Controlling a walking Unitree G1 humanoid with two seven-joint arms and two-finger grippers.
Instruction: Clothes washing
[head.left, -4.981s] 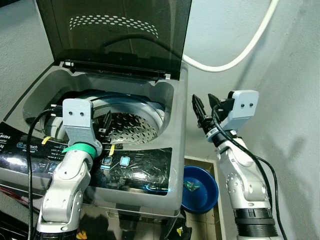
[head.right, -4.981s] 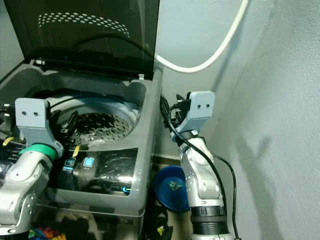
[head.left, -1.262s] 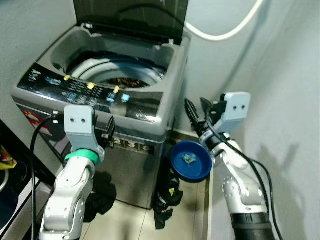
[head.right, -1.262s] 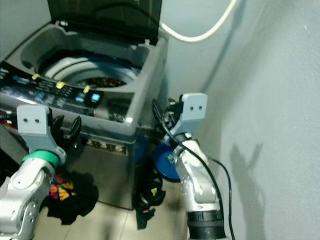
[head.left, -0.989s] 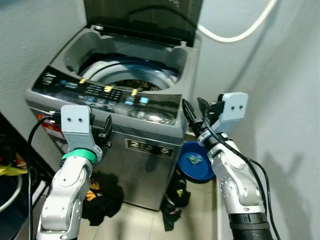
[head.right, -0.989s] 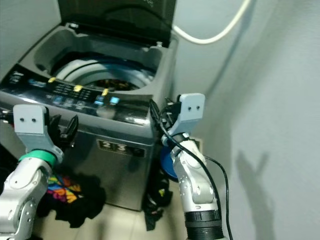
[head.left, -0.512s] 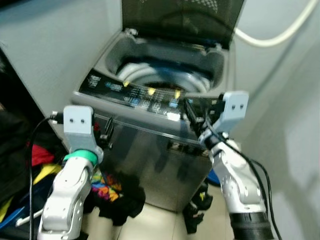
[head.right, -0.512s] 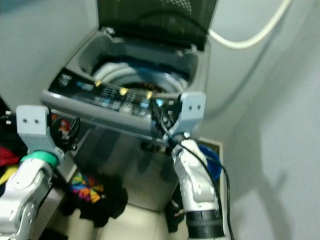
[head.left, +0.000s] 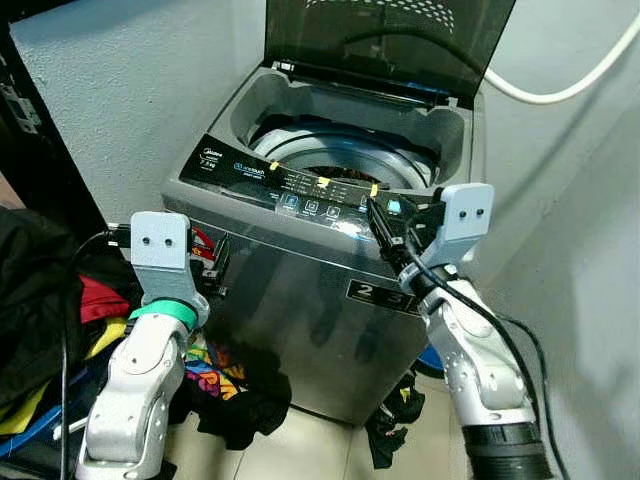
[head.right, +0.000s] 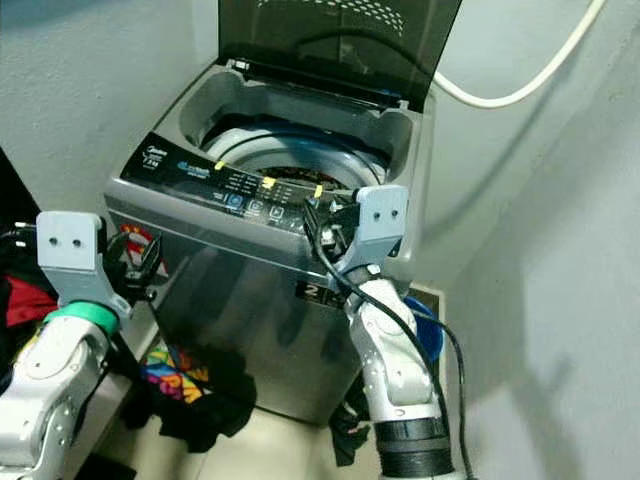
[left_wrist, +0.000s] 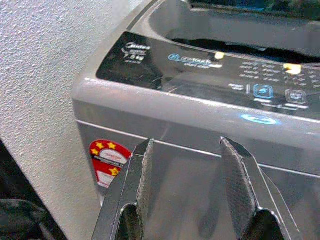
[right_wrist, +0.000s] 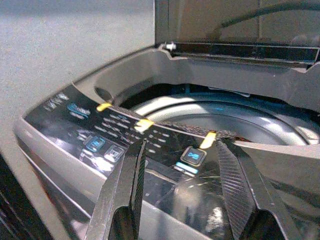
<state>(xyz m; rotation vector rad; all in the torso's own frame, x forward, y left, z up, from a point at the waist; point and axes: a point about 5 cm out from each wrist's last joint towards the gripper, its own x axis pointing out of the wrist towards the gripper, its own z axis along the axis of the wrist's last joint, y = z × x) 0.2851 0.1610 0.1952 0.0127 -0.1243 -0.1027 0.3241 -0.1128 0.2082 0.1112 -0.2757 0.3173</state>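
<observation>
The washing machine (head.left: 330, 260) stands by the wall with its lid (head.left: 390, 40) up — clothes (head.left: 335, 175) lie on the floor. Both claws are held wide with nothing in them: the left claw (head.left: 213, 268) by the front corner, the right claw (head.left: 385, 230) over the buttons (head.left: 320, 205).

Glossy grey washing machine (head.left: 330, 300); rough plaster wall (head.left: 130, 90).

Home laundry corner: top-loading washing machine (head.left: 330, 300) with lid raised against rough plastered wall (head.left: 130, 90), clothes heap (head.left: 60, 290) on tiled floor (head.left: 310, 450), hose (head.left: 570, 85) overhead.
</observation>
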